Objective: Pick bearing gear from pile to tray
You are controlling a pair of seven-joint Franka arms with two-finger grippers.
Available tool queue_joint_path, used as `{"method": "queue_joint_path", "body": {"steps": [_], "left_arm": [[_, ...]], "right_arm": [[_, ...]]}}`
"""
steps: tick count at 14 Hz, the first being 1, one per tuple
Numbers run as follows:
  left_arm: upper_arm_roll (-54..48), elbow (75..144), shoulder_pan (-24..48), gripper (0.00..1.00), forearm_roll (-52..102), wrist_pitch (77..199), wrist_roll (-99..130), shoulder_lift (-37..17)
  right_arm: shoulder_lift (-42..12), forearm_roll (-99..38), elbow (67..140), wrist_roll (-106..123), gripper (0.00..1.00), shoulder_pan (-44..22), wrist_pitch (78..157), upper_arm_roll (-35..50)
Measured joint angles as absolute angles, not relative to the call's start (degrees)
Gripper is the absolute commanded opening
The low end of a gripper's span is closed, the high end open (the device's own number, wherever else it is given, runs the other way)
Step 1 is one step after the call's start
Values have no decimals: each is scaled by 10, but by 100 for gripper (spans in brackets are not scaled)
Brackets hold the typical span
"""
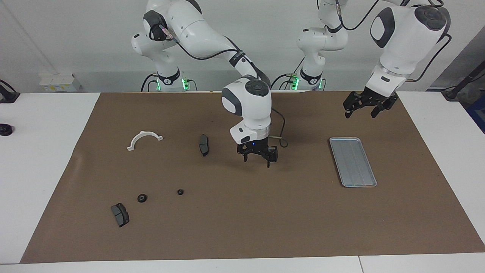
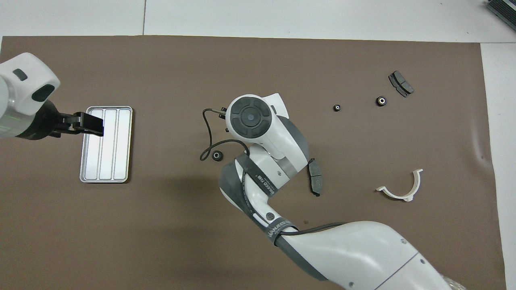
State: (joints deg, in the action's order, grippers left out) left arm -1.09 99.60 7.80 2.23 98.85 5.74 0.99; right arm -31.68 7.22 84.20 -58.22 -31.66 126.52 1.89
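While tray (image 1: 352, 162) lies lengthwise away from robots, 1 gear (image 2: 217, 155) rests flat some way off.

arm shells: glossy white, rounded, with dark grey joint bands
wrist caps: dark grey discs with segmented rings
grippers: black; right gripper (image 1: 257, 158), left gripper (image 1: 364, 108)
cables: black, clipped along the links, looped at the wrist
marking: white lettering on a grey band
bases: green lights lit
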Motion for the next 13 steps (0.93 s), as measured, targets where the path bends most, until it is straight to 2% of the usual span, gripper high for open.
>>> {"method": "queue_joint_path", "body": {"steps": [4, 7, 10, 13], "left_arm": [[-16, 1042, 184, 100, 23, 1047, 191, -4], [-17, 1094, 235, 97, 23, 1166, 254, -43], [-17, 1136, 253, 94, 23, 1248, 262, -76], [-17, 1142, 275, 87, 23, 1302, 276, -115]], "right_arm": [[-196, 71, 975, -443, 100, -230, 1262, 19], [-127, 71, 1054, -358, 100, -176, 1262, 19], [-97, 68, 1090, -259, 100, -118, 1262, 19], [-96, 42, 1094, -151, 100, -65, 1262, 19]]}}
